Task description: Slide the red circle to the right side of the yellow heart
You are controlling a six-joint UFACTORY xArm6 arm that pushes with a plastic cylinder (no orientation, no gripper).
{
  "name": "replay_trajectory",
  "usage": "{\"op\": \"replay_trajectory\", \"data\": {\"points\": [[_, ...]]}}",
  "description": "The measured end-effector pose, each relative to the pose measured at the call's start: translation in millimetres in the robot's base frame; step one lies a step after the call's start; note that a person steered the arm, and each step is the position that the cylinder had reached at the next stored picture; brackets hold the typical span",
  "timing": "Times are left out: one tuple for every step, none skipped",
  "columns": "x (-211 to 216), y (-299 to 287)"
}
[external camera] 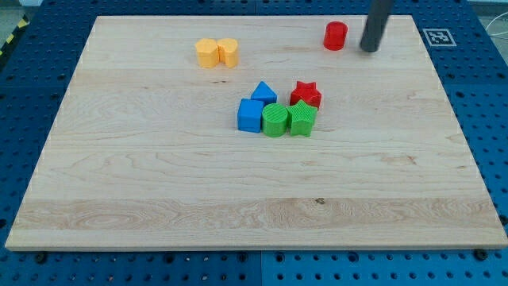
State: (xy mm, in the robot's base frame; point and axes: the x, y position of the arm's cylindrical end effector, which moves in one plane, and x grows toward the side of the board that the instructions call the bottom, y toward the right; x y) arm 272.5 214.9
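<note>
The red circle stands near the view's top, right of centre. The yellow heart sits to its left, touching a yellow hexagon-like block on the heart's left side. My tip is just right of the red circle, a small gap apart from it. The rod rises out of the view's top.
A cluster sits at the board's centre: blue triangle-topped block, red star, blue cube, green cylinder, green star. A marker tag lies at the wooden board's top right corner.
</note>
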Motion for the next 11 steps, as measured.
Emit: {"op": "replay_trajectory", "data": {"points": [[-37, 4], [-43, -28], [-24, -53], [2, -79], [31, -105], [10, -121], [-1, -154], [-2, -185], [-11, -207], [-7, -226], [13, -218]]}}
